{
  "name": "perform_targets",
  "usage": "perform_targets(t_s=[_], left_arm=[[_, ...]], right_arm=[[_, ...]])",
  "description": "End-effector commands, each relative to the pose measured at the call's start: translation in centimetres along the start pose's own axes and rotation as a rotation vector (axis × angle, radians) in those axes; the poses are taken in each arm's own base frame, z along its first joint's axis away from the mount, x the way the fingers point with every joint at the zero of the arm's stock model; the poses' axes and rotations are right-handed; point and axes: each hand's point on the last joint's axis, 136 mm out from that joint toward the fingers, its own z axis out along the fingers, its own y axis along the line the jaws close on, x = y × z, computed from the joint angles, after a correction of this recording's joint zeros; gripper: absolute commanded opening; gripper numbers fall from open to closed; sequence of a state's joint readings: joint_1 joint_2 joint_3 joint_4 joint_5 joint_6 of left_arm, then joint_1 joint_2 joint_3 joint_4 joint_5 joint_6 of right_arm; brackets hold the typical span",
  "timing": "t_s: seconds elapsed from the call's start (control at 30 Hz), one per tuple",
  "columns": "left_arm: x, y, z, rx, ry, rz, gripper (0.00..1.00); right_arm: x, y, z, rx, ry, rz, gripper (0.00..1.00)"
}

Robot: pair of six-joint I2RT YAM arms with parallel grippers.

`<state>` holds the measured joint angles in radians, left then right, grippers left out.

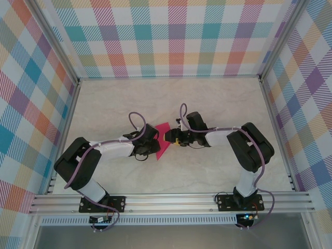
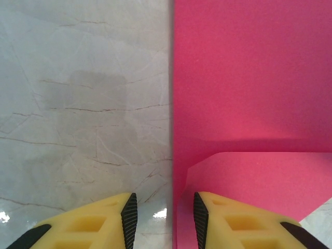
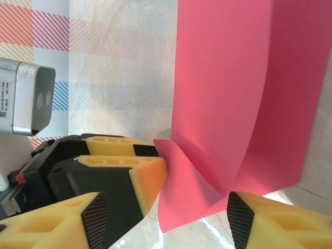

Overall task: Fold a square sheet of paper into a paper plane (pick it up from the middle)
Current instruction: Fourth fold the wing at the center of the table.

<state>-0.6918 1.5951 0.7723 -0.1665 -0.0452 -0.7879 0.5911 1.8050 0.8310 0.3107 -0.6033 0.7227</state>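
The square sheet of paper (image 1: 162, 141) is magenta pink and lies creased and partly raised at the table's middle, between the two grippers. My left gripper (image 1: 152, 144) meets it from the left. In the left wrist view the paper (image 2: 249, 83) has a folded flap near the right finger, and its straight left edge runs into the gap of the left gripper (image 2: 164, 207), whose jaws stand apart. My right gripper (image 3: 167, 218) is open wide around the paper's (image 3: 223, 93) curled lower corner, without pressing it. The left gripper's fingers (image 3: 140, 174) touch that corner's edge.
The tabletop (image 1: 218, 104) is pale marble, boxed in by plaid walls (image 1: 176, 36) at the back and sides. An aluminium rail (image 1: 171, 199) carries both arm bases along the near edge. The left wrist's grey camera housing (image 3: 26, 98) sits close to the right gripper.
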Motion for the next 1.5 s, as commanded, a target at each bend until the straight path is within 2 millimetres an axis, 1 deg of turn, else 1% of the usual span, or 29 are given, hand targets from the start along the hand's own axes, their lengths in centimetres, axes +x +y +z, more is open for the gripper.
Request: perform_targets(t_s=[0.0, 0.1, 0.23, 0.4, 0.47, 0.5, 0.63, 0.77, 0.8, 0.93, 1.03, 1.1, 1.17, 1.27, 1.4, 1.47], left_arm=[[-0.5, -0.9, 0.5, 0.023, 0.004, 0.014, 0.37], [-0.5, -0.8, 0.5, 0.022, 0.004, 0.015, 0.37], [-0.6, -0.7, 0.5, 0.015, 0.001, 0.014, 0.36], [-0.9, -0.3, 0.1, -0.003, -0.021, 0.002, 0.32], [-1.1, -0.3, -0.2, -0.002, -0.030, 0.002, 0.31], [-1.1, -0.3, -0.3, -0.001, -0.033, 0.001, 0.31], [-1.3, -0.6, -1.0, 0.025, -0.046, 0.010, 0.30], [-1.4, -1.4, -2.3, 0.087, -0.075, 0.034, 0.33], [-1.4, -1.3, -2.6, 0.094, -0.083, 0.042, 0.35], [-1.6, -2.4, -4.4, 0.176, -0.136, 0.082, 0.46], [-1.6, -3.0, -5.7, 0.228, -0.175, 0.115, 0.54], [-1.6, -3.5, -6.4, 0.267, -0.201, 0.139, 0.58], [-1.3, -4.1, -7.0, 0.302, -0.224, 0.170, 0.61], [-0.6, -4.5, -7.2, 0.323, -0.244, 0.222, 0.62], [0.3, -4.6, -7.0, 0.316, -0.280, 0.299, 0.64], [1.3, -5.1, -6.7, 0.332, -0.291, 0.385, 0.64]], right_arm=[[-0.2, 0.8, 0.1, -0.017, -0.003, -0.013, 0.64], [-0.2, 0.1, 0.5, 0.011, 0.011, 0.015, 0.59], [-0.1, -0.2, 1.4, 0.029, 0.035, 0.031, 0.47], [0.2, -0.5, 2.6, 0.072, 0.058, 0.042, 0.38], [0.3, -0.9, 2.9, 0.097, 0.062, 0.059, 0.33], [0.3, -1.0, 2.9, 0.108, 0.059, 0.067, 0.30], [0.1, -1.9, 2.6, 0.171, 0.037, 0.125, 0.13], [0.0, -2.0, 1.1, 0.247, -0.011, 0.179, 0.04], [0.0, -1.9, 0.6, 0.271, -0.024, 0.181, 0.03], [0.0, -1.3, -1.8, 0.365, -0.098, 0.196, 0.00], [0.3, -1.8, -3.4, 0.437, -0.152, 0.238, 0.00], [0.4, -2.1, -4.0, 0.459, -0.173, 0.262, 0.00], [0.5, -2.6, -4.1, 0.482, -0.185, 0.295, 0.00], [0.7, -3.0, -3.9, 0.490, -0.184, 0.328, 0.00], [1.0, -2.7, -3.0, 0.496, -0.161, 0.343, 0.00], [1.1, -2.8, -2.6, 0.504, -0.152, 0.357, 0.00]])
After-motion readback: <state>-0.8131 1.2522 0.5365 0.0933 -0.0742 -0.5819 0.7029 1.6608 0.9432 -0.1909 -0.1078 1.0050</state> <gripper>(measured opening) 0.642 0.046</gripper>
